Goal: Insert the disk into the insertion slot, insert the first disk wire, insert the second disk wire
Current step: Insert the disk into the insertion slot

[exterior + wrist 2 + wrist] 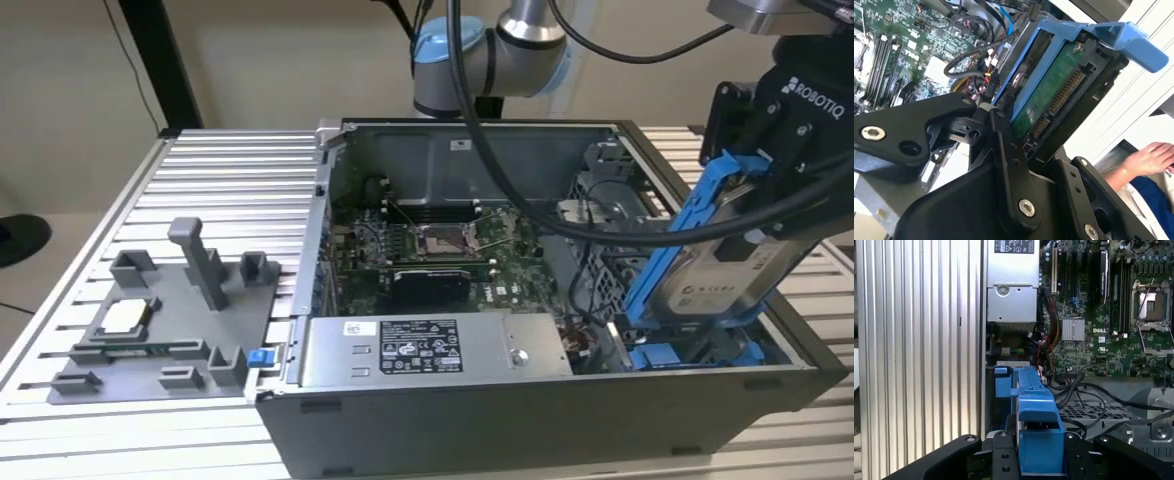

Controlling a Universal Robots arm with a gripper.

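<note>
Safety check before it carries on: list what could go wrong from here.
1. The disk, clamped in the gripper, stands tilted over the drive bay and may jam on its edge.
2. Black cables lie loose beside the bay and could get pinched.
3. A person's hand shows past the gripper in the second wrist view and might be struck.

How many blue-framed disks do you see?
1: the disk, gripped by the end effector, tilted over the open case at the exterior view's right. Blue parts below may hide others.
</note>
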